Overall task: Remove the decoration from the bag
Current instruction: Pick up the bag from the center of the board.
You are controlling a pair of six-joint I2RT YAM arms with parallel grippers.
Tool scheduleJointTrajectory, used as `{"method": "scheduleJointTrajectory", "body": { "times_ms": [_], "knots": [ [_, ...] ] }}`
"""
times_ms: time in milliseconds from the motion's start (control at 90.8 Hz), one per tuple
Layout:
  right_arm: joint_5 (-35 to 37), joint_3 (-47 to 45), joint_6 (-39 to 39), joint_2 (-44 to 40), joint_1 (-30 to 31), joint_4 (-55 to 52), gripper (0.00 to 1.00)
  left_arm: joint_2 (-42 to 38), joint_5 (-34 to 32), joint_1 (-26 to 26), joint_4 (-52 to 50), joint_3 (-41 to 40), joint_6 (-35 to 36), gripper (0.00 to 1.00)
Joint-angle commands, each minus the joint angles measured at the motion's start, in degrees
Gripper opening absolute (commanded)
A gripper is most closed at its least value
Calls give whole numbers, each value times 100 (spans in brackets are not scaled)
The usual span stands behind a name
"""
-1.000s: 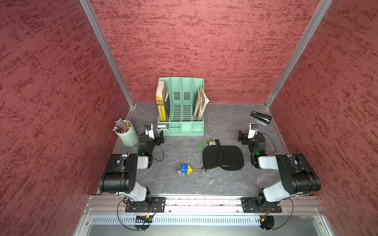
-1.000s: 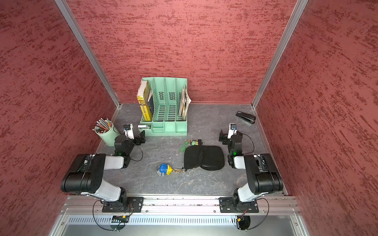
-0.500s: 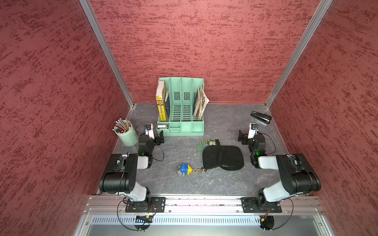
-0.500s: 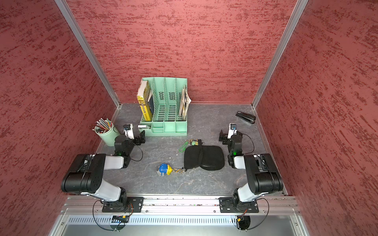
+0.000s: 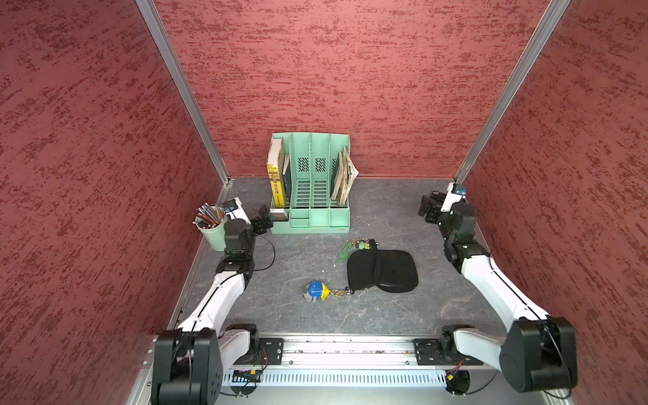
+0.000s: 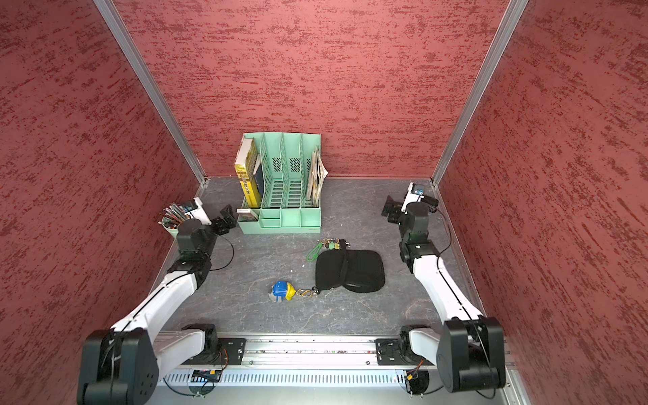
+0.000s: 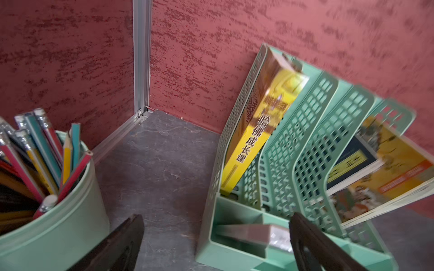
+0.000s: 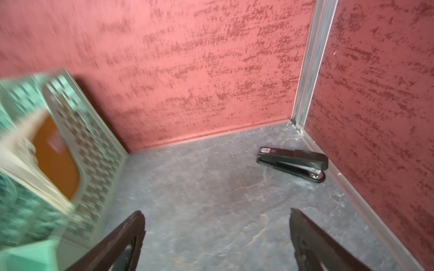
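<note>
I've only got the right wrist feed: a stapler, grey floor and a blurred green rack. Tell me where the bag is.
Observer: The bag lies flat mid-table, nearer the robot than the green file rack; both top views show it.
Operator: Name what hangs on it.
Observer: A blue and yellow toy is joined by a gold carabiner to the bag's near corner, on the robot's left side.
Operator: Report the left gripper.
Observer: The left gripper is open and empty, up between the pencil cup and the rack, well apart from the bag.
</note>
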Motion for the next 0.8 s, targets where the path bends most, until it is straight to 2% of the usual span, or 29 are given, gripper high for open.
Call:
{"method": "scheduleJointTrajectory", "body": {
  "times_ms": [0,121,187,331,463,606,727,793],
  "knots": [
    [-1386,467,1070,-102,-27,-2324,98,-406,944,184,-922,-49,-1337,100],
    [-2584,499,1925,9,97,-2473,92,-646,1293,31,-1440,232,-1515,100],
    [-2675,533,2126,178,360,-2557,87,-639,1260,-269,-1912,548,-1342,100],
    [-2254,829,2192,748,1240,-2823,82,-593,833,-1393,-2759,1078,-712,100],
    [-1745,1109,2304,1424,1948,-2865,81,-314,827,-2222,-3036,1227,-339,100],
    [-1311,1524,2378,2340,2451,-2868,80,37,927,-2545,-2979,1215,-219,100],
    [-1213,1915,2461,3067,2559,-3067,71,211,1000,-2626,-2950,1210,-219,100],
    [-1060,2021,2565,3333,2573,-3190,70,266,1024,-2656,-2929,1220,-214,100]
  ]
}}
